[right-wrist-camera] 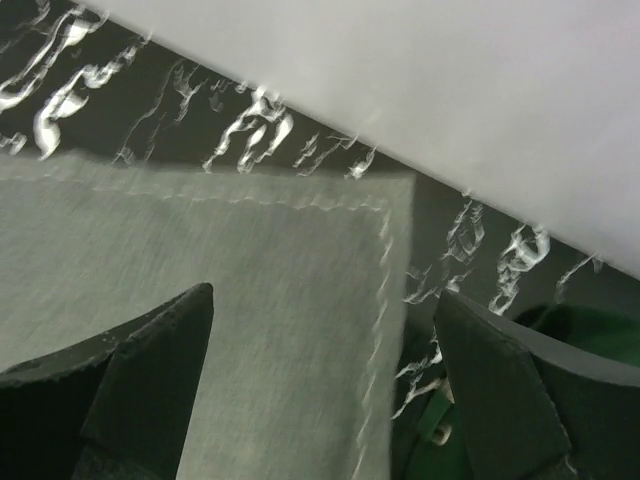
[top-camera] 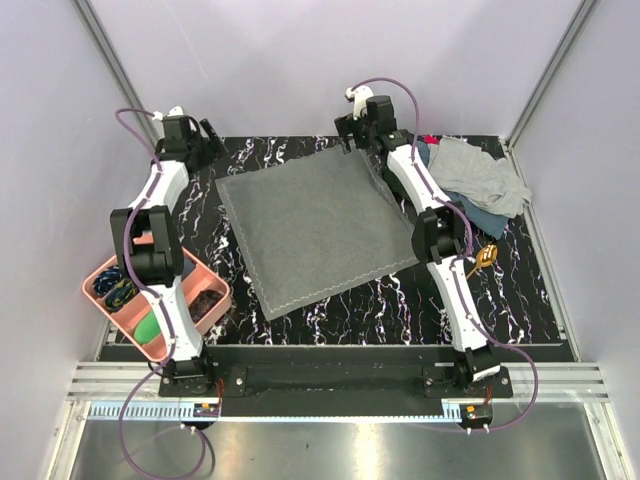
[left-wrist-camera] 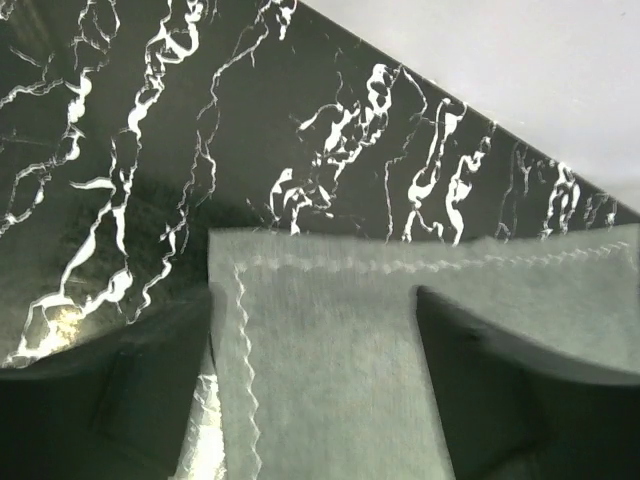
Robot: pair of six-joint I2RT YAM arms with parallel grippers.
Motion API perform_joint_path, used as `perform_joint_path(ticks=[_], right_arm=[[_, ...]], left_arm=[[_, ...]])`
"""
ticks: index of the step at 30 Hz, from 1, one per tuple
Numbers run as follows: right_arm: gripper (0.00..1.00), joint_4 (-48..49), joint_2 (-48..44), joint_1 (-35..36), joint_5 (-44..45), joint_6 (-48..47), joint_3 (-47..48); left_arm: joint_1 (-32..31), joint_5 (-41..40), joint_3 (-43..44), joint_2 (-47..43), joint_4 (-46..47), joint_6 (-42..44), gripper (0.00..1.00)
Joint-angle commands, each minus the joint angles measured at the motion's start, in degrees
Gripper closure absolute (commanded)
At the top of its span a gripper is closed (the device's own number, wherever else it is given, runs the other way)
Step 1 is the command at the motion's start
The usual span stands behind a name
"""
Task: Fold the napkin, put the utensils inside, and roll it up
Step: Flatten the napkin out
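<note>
With the slim gold-coloured metal utensil (top-camera: 487,257) lying untouched at the right (no fold made, so everything remains), the plain grey square fabric napkin (top-camera: 315,225) lies flat mid-table, while the left gripper (left-wrist-camera: 315,380) and right gripper (right-wrist-camera: 320,375) straddle its far corners, jaws wide, holding nothing.
</note>
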Motion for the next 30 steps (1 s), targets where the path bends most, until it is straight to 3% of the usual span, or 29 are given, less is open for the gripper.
perform_joint_path(ticks=[1,8,11,14,20,26,27,30], right_arm=[[0.0,1.91,-15.51,-0.08,-5.63,3.09,-10.16],[0.0,3.49,-43.26,0.0,-5.12,17.12,-43.9],[0.01,3.5,-51.53,-0.52,-1.61,22.15,-60.23],[0.06,2.62,-58.04,-2.53,0.68,25.31,-70.26],[0.23,-0.02,-64.66,-8.95,1.4,29.2,-84.69],[0.33,-3.27,-63.18,-13.17,3.94,30.6,-90.43],[0.38,-3.53,-62.83,-13.61,3.86,30.86,-90.7],[0.4,-4.5,-62.3,-14.85,3.94,31.31,-91.49]], left_arm=[[-0.69,0.58,5.18,-7.75,1.36,0.44,0.01],[-2.09,0.84,0.97,-18.57,-4.36,0.35,0.01],[-2.18,1.46,-0.97,-24.02,-7.87,2.01,0.01],[-2.18,3.04,-2.64,-28.94,-12.96,4.73,0.01],[-2.18,4.89,-12.2,-38.52,-19.65,11.76,0.01],[-2.18,3.74,-24.5,-48.36,-17.2,12.13,0.01],[-2.18,3.66,-25.92,-50.29,-15.63,12.04,0.01],[-2.18,1.82,-28.05,-51.71,-15.52,12.39,0.01]])
